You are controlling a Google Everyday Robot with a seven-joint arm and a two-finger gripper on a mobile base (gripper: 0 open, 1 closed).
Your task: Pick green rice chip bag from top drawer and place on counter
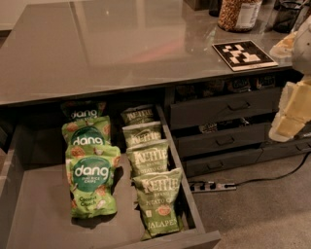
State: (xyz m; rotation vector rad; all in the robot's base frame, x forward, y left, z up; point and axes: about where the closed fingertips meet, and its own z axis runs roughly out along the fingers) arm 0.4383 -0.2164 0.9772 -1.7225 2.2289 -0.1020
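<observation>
The top drawer (39, 204) stands pulled open at the lower left. Bright green "dang" rice chip bags stand in a row in its left half; the front one (92, 187) has a teal circle, a second (86, 133) stands behind it, and a darker "dang" bag (82, 113) sits at the back. The glossy grey-brown counter (121, 44) spans the top of the view. My gripper (284, 90) is at the right edge, over the narrow dark drawers, far right of the bags. Its two cream fingers (291, 116) stand apart with nothing between them.
Several olive-green Kettle chip bags (158, 206) fill the drawer's right half. A black-and-white patterned tile (243, 54) and a jar (238, 14) sit on the counter at the right. Narrow dark drawers with bar handles (223, 109) are below. A power strip (211, 186) and cable lie on the floor.
</observation>
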